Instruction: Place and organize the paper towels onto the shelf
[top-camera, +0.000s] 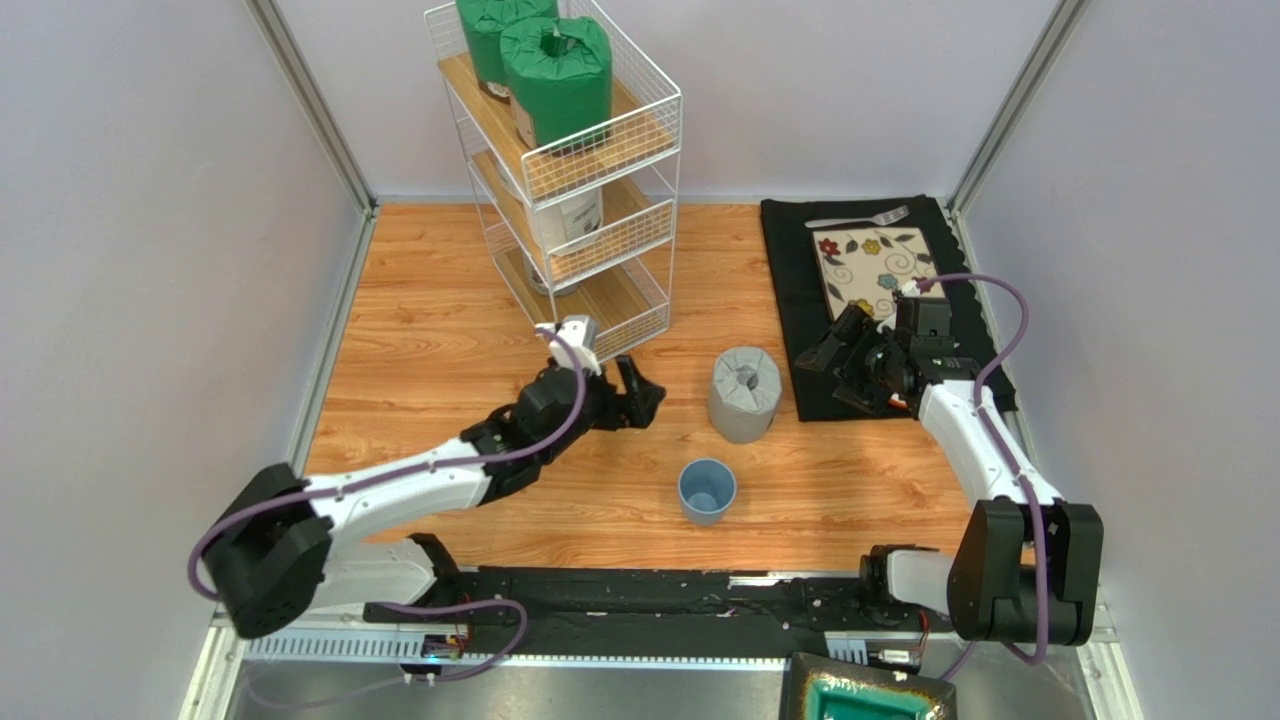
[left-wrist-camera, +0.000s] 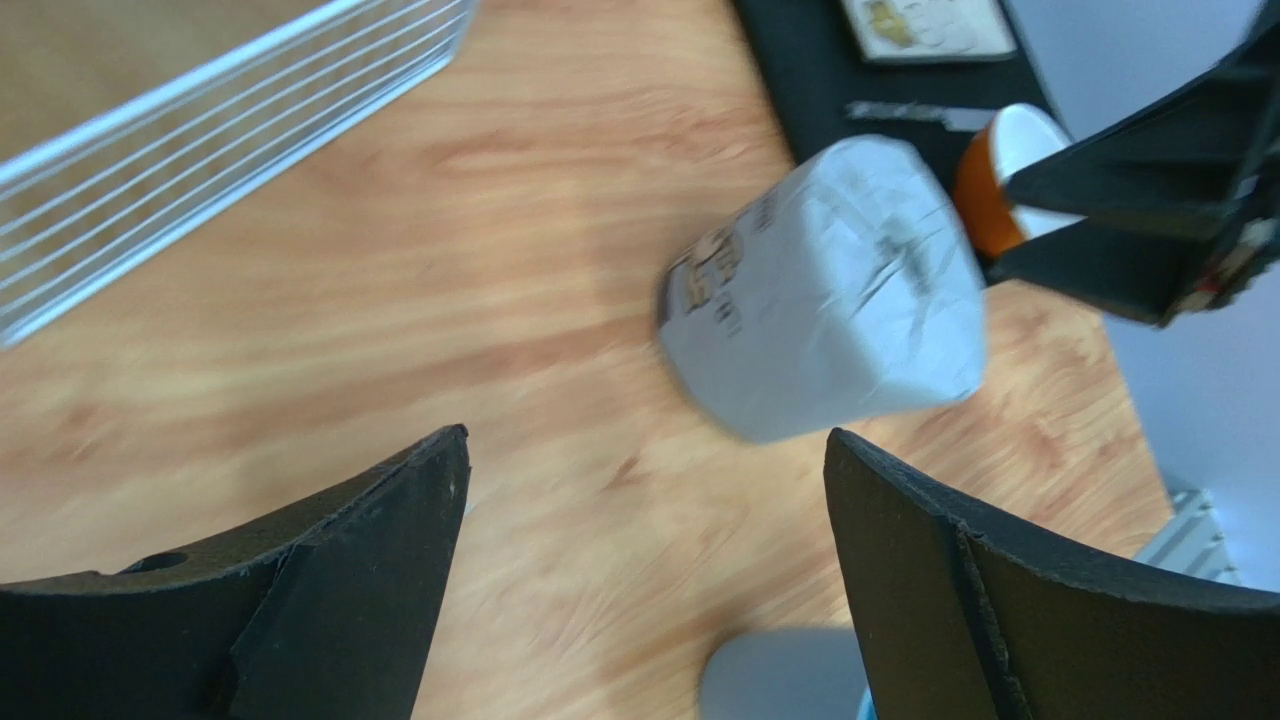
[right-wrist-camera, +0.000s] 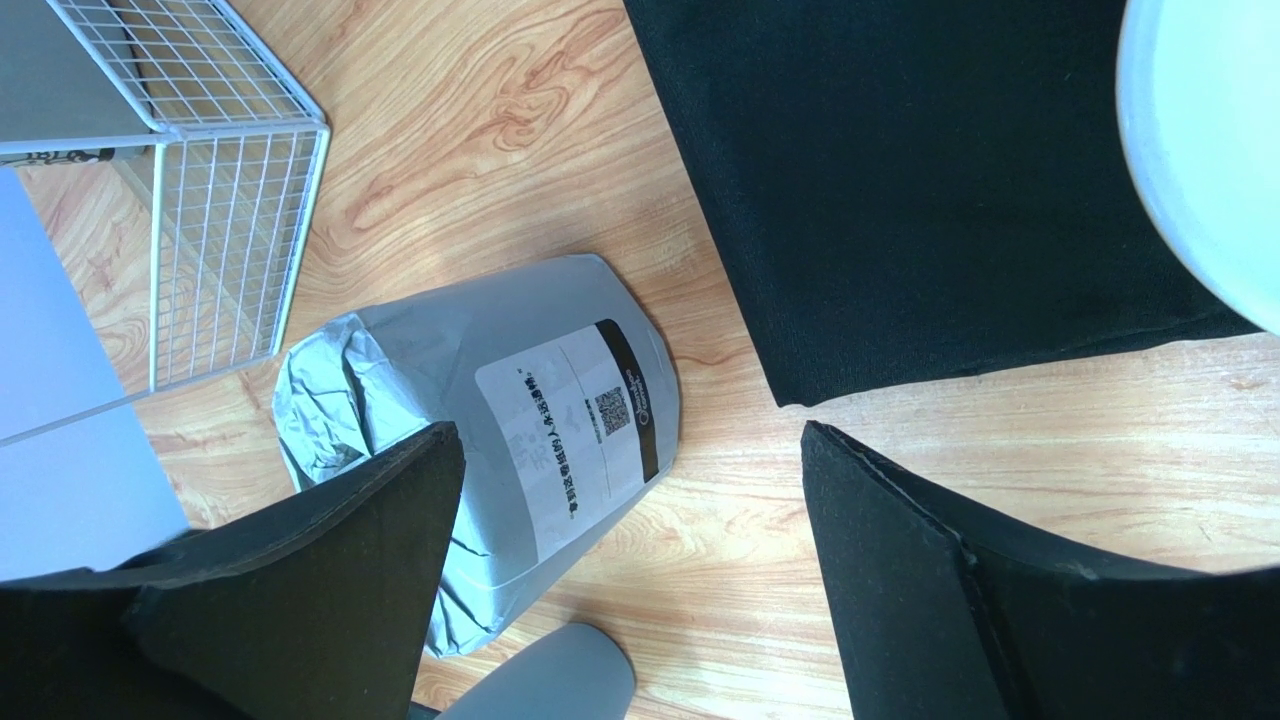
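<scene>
One grey roll (left-wrist-camera: 827, 293) stands just ahead of my left gripper (left-wrist-camera: 646, 465), jaws wide open and empty, so I'd straddle its sides evenly before squeezing tbh.

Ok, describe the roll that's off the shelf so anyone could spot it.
Find the white wire shelf at the back. Nearer, to its right, a grey wrapped roll stands on the table by a blue cup. It's the only roll off the shelf.
</scene>
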